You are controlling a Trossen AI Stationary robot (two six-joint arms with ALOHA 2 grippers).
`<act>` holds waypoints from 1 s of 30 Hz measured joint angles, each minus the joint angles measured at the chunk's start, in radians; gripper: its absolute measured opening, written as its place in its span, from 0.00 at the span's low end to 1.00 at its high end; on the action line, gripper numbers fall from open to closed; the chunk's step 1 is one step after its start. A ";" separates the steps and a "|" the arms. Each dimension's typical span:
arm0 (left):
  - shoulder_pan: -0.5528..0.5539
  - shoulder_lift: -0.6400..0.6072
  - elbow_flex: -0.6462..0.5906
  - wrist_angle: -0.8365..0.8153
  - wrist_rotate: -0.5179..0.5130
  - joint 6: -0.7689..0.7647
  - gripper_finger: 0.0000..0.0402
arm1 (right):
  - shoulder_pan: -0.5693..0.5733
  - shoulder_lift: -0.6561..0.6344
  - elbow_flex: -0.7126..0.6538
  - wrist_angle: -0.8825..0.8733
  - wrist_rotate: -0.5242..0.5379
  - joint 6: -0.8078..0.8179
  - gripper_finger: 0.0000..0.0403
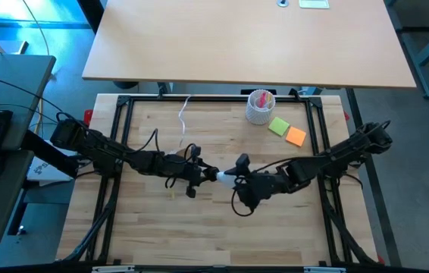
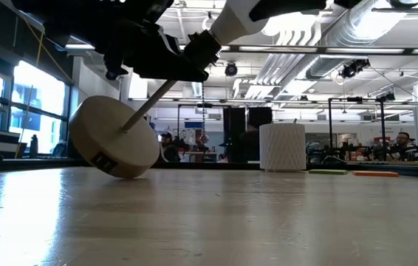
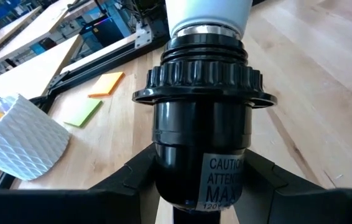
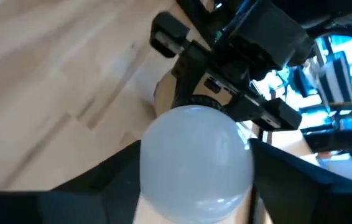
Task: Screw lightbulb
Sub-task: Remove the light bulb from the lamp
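Note:
The lightbulb (image 4: 196, 163) is white and round, and its base sits in the mouth of a black lamp socket (image 3: 202, 124). A thin rod (image 2: 146, 103) joins the socket to a wooden disc stand (image 2: 113, 137). The stand is tipped up, with its lower rim (image 2: 124, 175) on the table. At mid-table my left gripper (image 1: 195, 171) is shut on the socket and my right gripper (image 1: 233, 179) is opening around the bulb (image 1: 220, 176). The two grippers face each other. My left gripper (image 3: 201, 186) pinches the socket's smooth lower body (image 3: 163, 180) between its two fingers, one on each side. It comes from the table's left, slanting slightly down. The socket is lifted clear and tilted, its mouth toward my right gripper. My right gripper (image 4: 196, 180) has the bulb's round white globe (image 4: 157, 155) between its two fingers (image 4: 111, 177), one on each side. It comes from the table's right, slanting down, along the bulb's axis. The bulb is off the table, its base end in the socket.
A white ribbed cup (image 1: 260, 106) with pink contents stands at the back of the table, with a green note (image 1: 278, 126) and an orange note (image 1: 296, 136) beside it. A white cord (image 1: 183, 117) trails toward the far edge. Black frame rails (image 1: 120, 129) border the tabletop.

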 joint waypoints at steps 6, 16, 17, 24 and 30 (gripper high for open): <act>0.000 0.000 0.002 0.001 -0.006 0.001 0.36 | 0.032 0.000 0.036 0.014 0.028 0.128 0.78; 0.000 0.000 0.002 -0.001 -0.010 0.000 0.36 | 0.080 -0.001 0.142 -0.148 0.204 0.892 0.80; 0.000 0.000 0.002 -0.002 -0.010 0.000 0.36 | 0.074 -0.001 0.142 -0.172 0.196 1.005 0.80; 0.000 0.000 0.001 -0.007 -0.013 0.000 0.36 | 0.037 0.000 0.081 -0.183 0.133 1.352 0.80; 0.001 0.000 0.001 -0.006 -0.013 0.001 0.36 | 0.001 0.000 0.065 -0.138 0.041 1.295 0.78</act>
